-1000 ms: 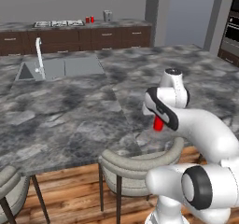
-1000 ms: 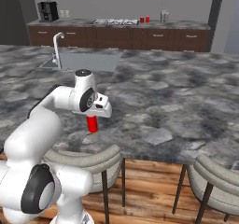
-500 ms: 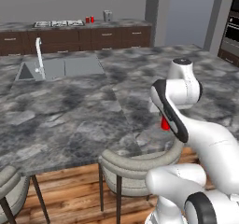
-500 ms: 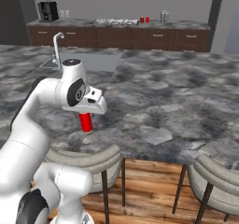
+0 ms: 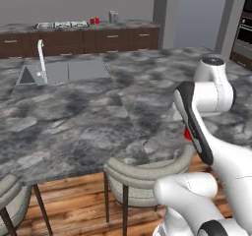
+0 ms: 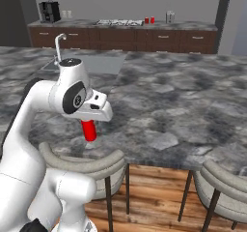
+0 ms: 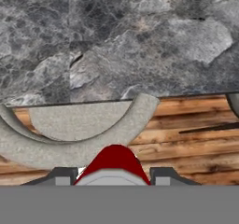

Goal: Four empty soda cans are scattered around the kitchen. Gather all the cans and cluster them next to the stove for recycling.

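Small red cylindrical soda can [image 6: 89, 130]: clenched in end effector [image 6: 90, 124], long axis vertical, above grey marbled counter [image 6: 164, 100] edge. Silver-grey flat stove [image 6: 119, 22]: far ahead, across kitchen.

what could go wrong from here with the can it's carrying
The gripper holds the red soda can by its top, hanging free above the island counter edge and a stool; a slip would likely drop it toward the wooden floor. The stove with two cans beside it is far across the room, so a long carry follows.
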Robot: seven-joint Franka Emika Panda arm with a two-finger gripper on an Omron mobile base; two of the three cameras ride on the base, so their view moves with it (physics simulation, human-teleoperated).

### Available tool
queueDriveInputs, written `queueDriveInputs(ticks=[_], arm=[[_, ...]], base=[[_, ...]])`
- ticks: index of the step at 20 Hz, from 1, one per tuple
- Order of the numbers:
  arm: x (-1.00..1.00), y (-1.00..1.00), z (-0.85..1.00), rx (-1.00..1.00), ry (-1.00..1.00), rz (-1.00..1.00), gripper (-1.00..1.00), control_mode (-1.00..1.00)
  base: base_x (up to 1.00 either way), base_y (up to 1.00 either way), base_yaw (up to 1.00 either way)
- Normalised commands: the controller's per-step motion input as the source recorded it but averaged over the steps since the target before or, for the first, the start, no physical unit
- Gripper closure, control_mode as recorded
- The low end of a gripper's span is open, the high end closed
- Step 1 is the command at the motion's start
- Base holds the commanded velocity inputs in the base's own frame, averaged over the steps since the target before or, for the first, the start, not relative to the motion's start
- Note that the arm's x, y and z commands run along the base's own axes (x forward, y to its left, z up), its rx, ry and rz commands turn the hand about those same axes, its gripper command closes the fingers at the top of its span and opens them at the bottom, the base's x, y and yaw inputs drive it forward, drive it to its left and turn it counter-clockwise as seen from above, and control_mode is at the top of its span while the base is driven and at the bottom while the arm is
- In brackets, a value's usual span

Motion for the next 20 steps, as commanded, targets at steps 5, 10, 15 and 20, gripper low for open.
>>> queueDriveInputs(ticks=[5,10,15,20], arm=[[0.0,0.0,0.0,0.0,0.0,0.0,1.0,1.0],[0.0,0.0,0.0,0.0,0.0,0.0,1.0,1.0],[0.0,0.0,0.0,0.0,0.0,0.0,1.0,1.0],[0.0,0.0,0.0,0.0,0.0,0.0,1.0,1.0]], base=[[-0.2,-0.78,0.0],[-0.38,-1.0,0.0],[-0.33,-1.0,0.0],[-0.18,-1.0,0.0]])
